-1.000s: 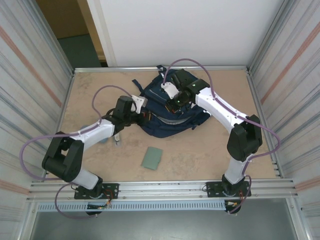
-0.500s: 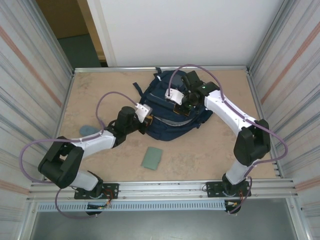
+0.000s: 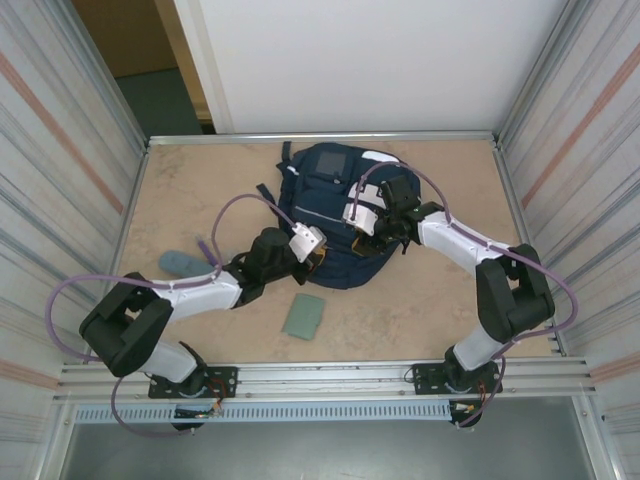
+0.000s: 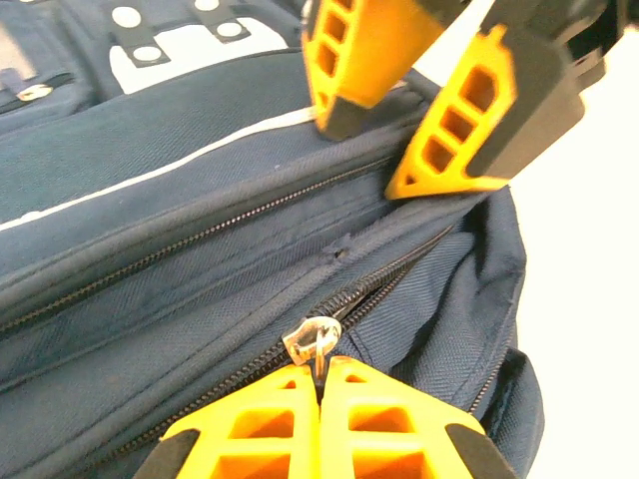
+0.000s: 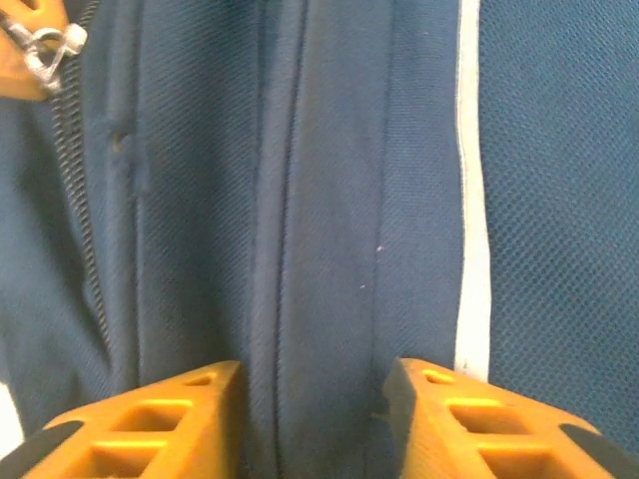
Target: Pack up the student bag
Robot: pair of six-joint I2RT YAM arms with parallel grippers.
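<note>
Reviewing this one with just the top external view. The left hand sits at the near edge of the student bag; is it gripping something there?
Observer: Yes. In the left wrist view the left hand is shut on the metal zipper pull of the student bag.
Operator: And the right hand?
Observer: The right hand is open, its fingers apart over a fold of bag fabric beside a white stripe.
Operator: Is the zipper closed?
Observer: The zipper teeth look meshed on the pull's side away from the right hand; past it I can't tell.
</note>
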